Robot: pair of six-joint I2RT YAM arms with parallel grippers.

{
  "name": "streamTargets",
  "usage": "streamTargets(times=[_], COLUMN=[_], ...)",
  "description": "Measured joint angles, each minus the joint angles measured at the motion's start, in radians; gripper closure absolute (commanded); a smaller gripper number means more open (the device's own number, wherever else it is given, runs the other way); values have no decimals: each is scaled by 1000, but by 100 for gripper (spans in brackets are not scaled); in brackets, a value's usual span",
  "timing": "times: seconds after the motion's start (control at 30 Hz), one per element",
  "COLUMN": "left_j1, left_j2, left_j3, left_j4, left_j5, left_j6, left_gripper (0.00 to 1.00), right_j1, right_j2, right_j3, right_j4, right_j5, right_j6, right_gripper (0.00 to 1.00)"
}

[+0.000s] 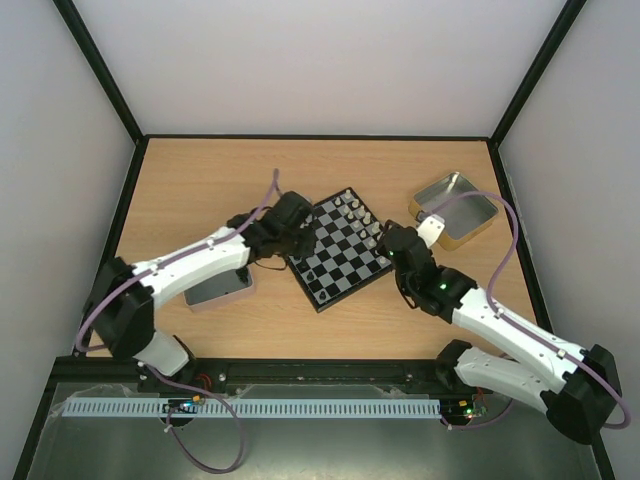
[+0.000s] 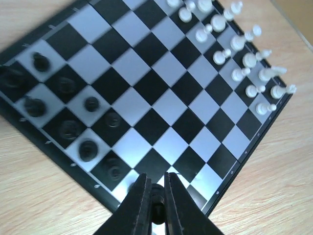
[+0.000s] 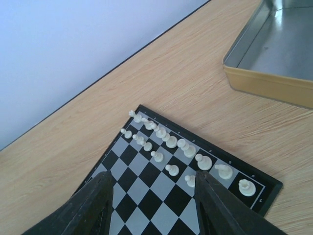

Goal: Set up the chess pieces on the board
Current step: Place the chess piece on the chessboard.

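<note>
Left gripper (image 2: 156, 178) hovers over the black-side corner of the board (image 2: 146, 88), jaws narrow; whether it holds a piece cannot be told. Right gripper (image 3: 152, 178), wide, hangs over the white pieces (image 3: 171, 142); descending could topple them.

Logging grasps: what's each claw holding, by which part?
Left claw pinches what looks like a tiny black chess piece, which part hidden; right claw open, empty.
</note>
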Motion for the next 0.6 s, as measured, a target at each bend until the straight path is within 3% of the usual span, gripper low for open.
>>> streamTargets(times=[0.23, 0.6], left_j1=[-75, -80], left_j2=[216, 347], left_j3=[121, 172], left_j4=[-34, -69], left_j5=[-32, -100], left_j6=[7, 39], left_gripper=[92, 92], right_j1=[0, 0], right_j2=[-55, -60], right_j3=[-23, -36], right_j4=[-28, -36], right_j5=[40, 44], right_j6=[24, 31], right_gripper=[55, 55])
